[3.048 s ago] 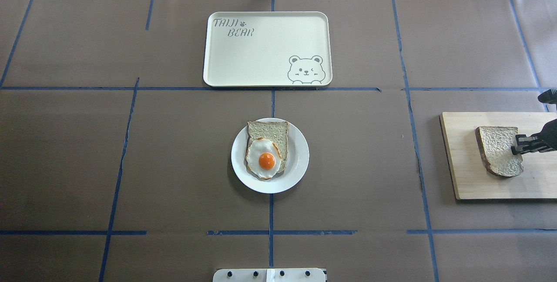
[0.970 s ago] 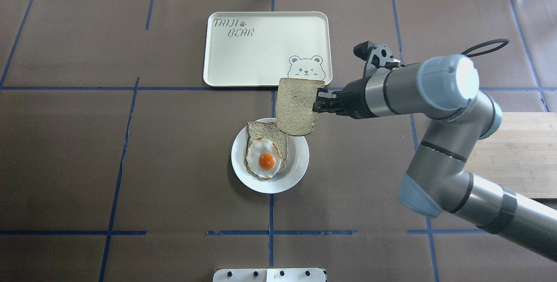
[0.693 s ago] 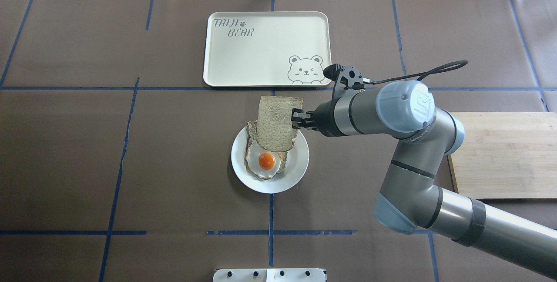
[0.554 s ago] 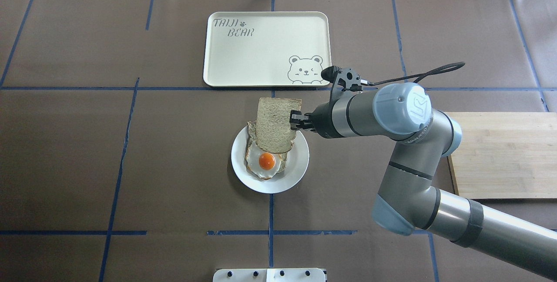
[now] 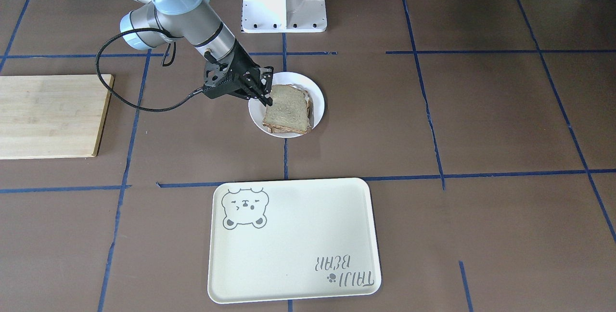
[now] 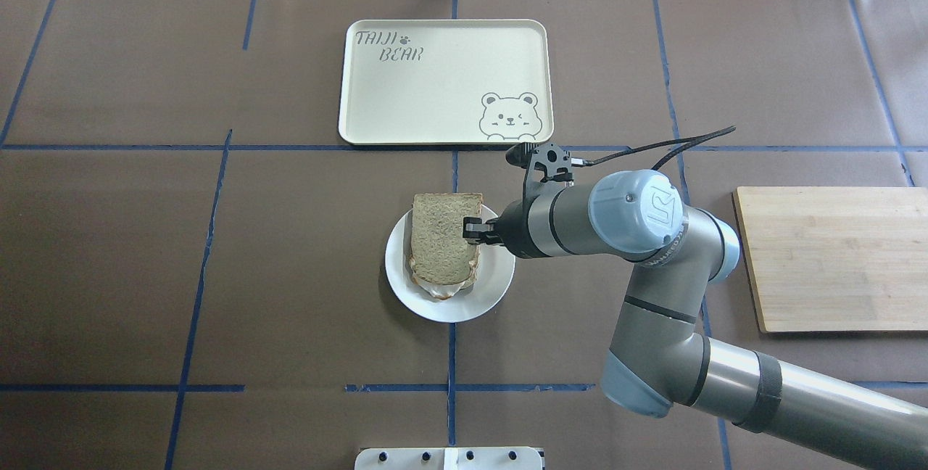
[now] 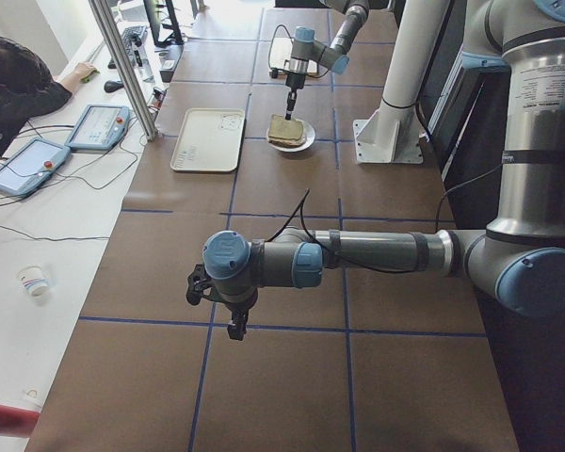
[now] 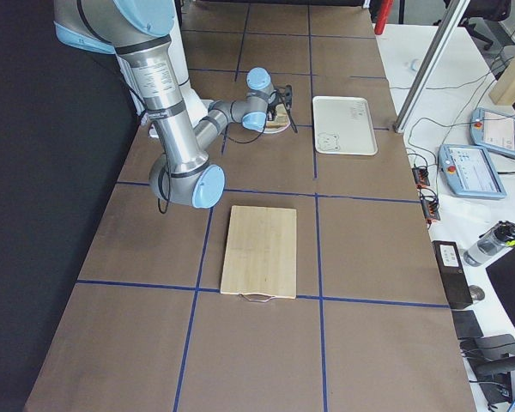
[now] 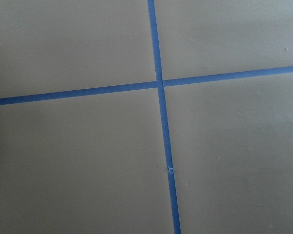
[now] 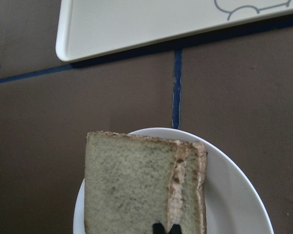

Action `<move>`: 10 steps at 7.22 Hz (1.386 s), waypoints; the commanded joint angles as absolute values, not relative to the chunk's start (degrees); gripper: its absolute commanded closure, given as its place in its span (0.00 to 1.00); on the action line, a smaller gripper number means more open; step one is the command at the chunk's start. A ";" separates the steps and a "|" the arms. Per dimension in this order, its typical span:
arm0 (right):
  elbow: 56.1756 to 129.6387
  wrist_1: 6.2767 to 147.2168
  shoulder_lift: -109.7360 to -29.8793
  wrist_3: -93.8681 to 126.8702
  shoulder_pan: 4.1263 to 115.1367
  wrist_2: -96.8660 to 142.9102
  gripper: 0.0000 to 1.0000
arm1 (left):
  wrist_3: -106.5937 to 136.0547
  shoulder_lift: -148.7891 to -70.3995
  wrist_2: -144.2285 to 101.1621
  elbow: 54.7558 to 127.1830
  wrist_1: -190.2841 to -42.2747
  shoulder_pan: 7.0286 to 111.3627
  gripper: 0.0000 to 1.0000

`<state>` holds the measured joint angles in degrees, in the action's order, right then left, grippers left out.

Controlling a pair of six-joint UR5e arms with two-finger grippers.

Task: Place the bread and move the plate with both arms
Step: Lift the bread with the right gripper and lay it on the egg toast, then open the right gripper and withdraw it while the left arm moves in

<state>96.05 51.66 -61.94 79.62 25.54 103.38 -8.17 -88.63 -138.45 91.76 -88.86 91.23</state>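
One arm (image 6: 631,212) stretched low over the plate (image 6: 493,281), right claw (image 6: 470,228) clenched on an edge of the bread (image 6: 441,238)

The bread (image 6: 444,238) is speckled grey-tan — the plate (image 6: 494,287) plain white.

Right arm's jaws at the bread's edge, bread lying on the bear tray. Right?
Not quite. The bread lies on the white plate, not the tray; the overhead view shows it. The right arm does have its jaws at the bread's edge.
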 commanded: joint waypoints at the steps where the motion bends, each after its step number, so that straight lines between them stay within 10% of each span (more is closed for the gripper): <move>1: 95.36 51.94 -62.49 79.54 24.79 102.92 0.97 | -8.17 -88.59 -138.52 91.76 -88.86 91.23 0.00; 2: 95.45 51.94 -62.40 79.63 24.96 102.92 0.78 | -8.17 -88.59 -138.52 91.76 -88.86 91.23 0.00; 3: 95.45 51.86 -62.58 79.63 25.05 102.92 0.02 | -8.09 -88.59 -138.43 91.93 -88.86 91.23 0.00; 10: 105.54 81.91 -62.49 60.92 44.80 114.08 0.00 | 10.49 -90.00 -144.56 103.68 -89.47 86.17 0.00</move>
<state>103.09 71.64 -62.50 70.73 40.88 112.69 3.44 -89.79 -142.13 100.42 -89.14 89.24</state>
